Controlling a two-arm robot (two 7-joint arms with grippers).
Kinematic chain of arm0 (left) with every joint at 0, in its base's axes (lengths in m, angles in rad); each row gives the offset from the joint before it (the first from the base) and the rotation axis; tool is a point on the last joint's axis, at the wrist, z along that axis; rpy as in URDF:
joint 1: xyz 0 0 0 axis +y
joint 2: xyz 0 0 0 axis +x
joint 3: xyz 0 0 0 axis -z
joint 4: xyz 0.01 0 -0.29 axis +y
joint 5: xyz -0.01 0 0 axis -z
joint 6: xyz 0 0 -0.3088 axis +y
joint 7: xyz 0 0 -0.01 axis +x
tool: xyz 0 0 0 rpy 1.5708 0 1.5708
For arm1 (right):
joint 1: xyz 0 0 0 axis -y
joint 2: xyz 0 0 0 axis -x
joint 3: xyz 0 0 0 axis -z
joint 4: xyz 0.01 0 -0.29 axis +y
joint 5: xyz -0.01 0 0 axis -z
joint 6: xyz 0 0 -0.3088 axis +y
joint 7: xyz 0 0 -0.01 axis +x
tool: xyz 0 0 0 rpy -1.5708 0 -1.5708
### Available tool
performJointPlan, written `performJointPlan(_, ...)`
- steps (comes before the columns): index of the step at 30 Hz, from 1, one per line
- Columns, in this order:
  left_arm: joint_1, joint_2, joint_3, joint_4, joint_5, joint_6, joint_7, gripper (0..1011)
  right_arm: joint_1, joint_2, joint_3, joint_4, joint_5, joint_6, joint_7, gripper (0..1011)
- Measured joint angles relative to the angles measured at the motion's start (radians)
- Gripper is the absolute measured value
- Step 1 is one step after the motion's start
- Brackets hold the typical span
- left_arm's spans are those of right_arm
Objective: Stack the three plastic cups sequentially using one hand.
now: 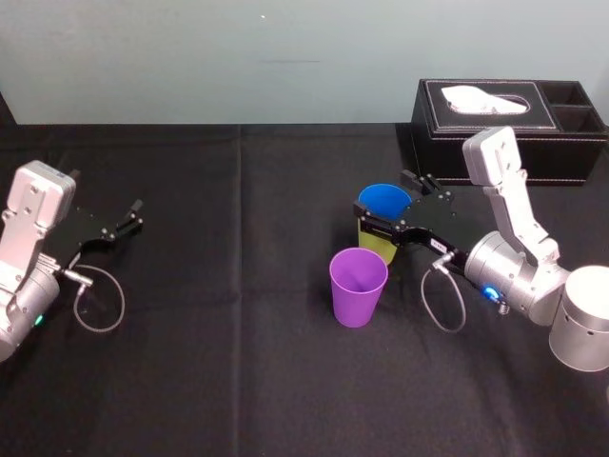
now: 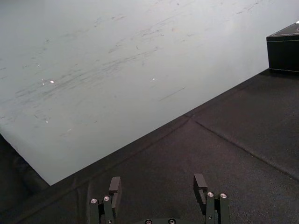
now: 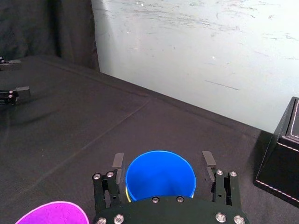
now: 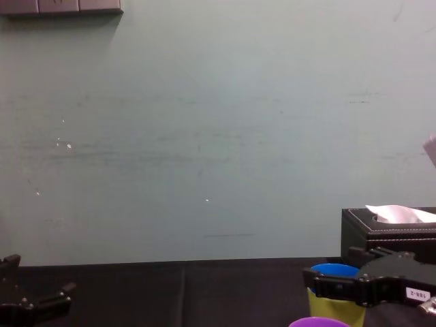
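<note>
Right hand [image 3: 163, 160] straddles the blue cup [image 3: 159, 179], fingers spread clear: I judge it seated in the yellow-green cup [image 1: 373, 246], purple cup [image 1: 358, 286] next. Left hand [image 1: 131, 217] idles open, tabletop's left edge.

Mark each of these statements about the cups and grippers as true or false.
1. The blue cup sits nested inside the yellow-green cup. True.
2. The purple cup is stacked on top of the blue cup. False: it stands alone on the black cloth, nearer the robot than the other two.
3. The right gripper has a finger on each side of the blue cup. True: the fingers stand open, with a gap to the cup wall on both sides.
4. The left gripper is holding a cup. False: it is open over the cloth at the left, away from the cups.
5. The tissue box is on the robot's left. False: it is at the far right.
</note>
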Motion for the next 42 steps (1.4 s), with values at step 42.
performJointPlan(42, 0.000, 0.000, 0.000, 0.000, 0.000, 0.000, 0.000, 1011, -0.412, 0.214, 0.163, -0.303, 0.114, -0.055, 0.031, 1003)
